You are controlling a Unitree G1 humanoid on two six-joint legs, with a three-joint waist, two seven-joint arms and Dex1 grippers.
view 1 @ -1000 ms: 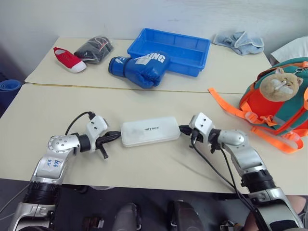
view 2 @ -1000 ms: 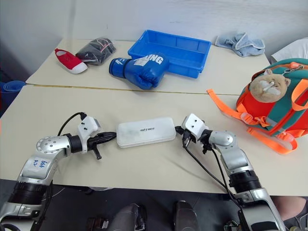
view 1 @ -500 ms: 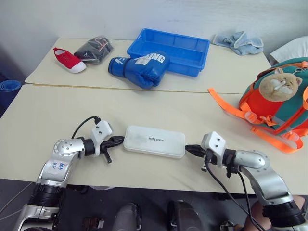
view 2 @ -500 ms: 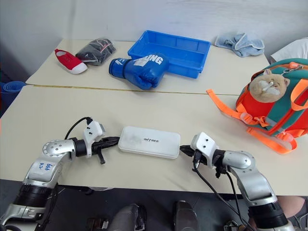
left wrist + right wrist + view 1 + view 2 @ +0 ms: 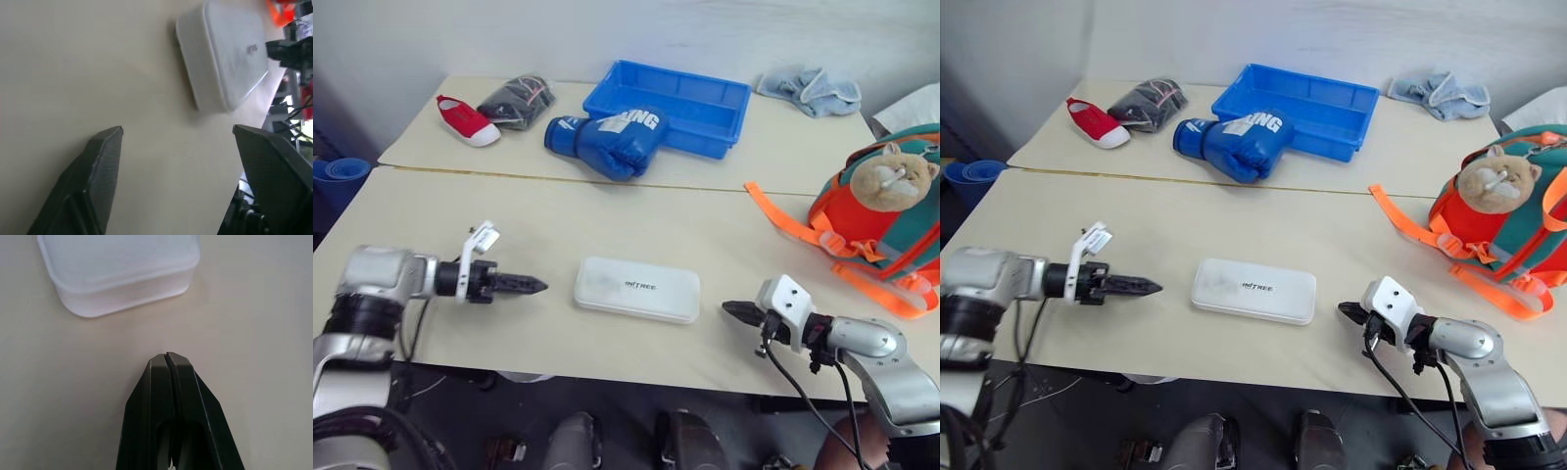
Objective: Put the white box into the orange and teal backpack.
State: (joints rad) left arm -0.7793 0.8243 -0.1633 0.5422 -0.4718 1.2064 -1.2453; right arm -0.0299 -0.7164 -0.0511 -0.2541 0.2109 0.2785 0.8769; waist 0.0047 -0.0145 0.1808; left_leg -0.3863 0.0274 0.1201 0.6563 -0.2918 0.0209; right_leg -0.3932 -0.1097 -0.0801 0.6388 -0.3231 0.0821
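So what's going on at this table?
A two-armed robot is meant to put the white box into the backpack. Right now it holds nothing: the box lies flat on the table between its hands, touched by neither. The left gripper is open beside one end, and the right gripper has its fingers shut near the other. The backpack sits off to the robot's right.

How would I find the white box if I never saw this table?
Look at the near half of the beige table, between the two robot grippers. The white box lies flat there, touching neither. It is the only plain white, rounded case, with tiny dark lettering on top.
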